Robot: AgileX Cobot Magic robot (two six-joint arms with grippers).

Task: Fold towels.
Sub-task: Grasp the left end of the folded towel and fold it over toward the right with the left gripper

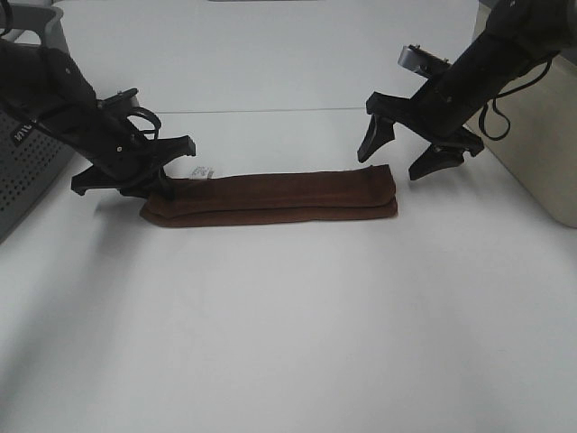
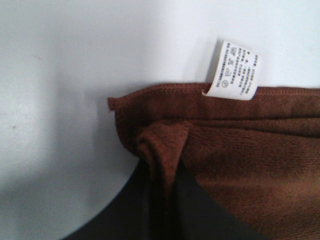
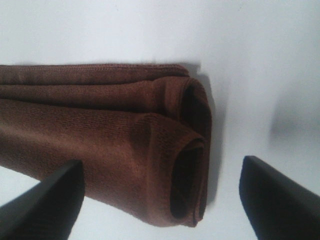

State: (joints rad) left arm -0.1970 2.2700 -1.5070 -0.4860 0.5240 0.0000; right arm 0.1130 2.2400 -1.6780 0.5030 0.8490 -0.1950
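Note:
The dark reddish-brown towel (image 1: pixel 275 198) lies folded into a long narrow strip across the middle of the white table. Its small white tag (image 1: pixel 200 171) sticks out at the left end and also shows in the left wrist view (image 2: pixel 234 71). My left gripper (image 1: pixel 168 185) sits low at the strip's left end. In the left wrist view it (image 2: pixel 161 210) is shut on a pinched fold of the towel (image 2: pixel 250 150). My right gripper (image 1: pixel 394 162) hovers open just above the right end. In the right wrist view its fingers (image 3: pixel 47 200) stand on either side of the rolled end of the towel (image 3: pixel 125 135).
A grey perforated basket (image 1: pixel 27 171) stands at the left edge behind the left arm. A beige box (image 1: pixel 541 144) stands at the right edge behind the right arm. White table surface (image 1: pixel 288 343) stretches in front of the towel.

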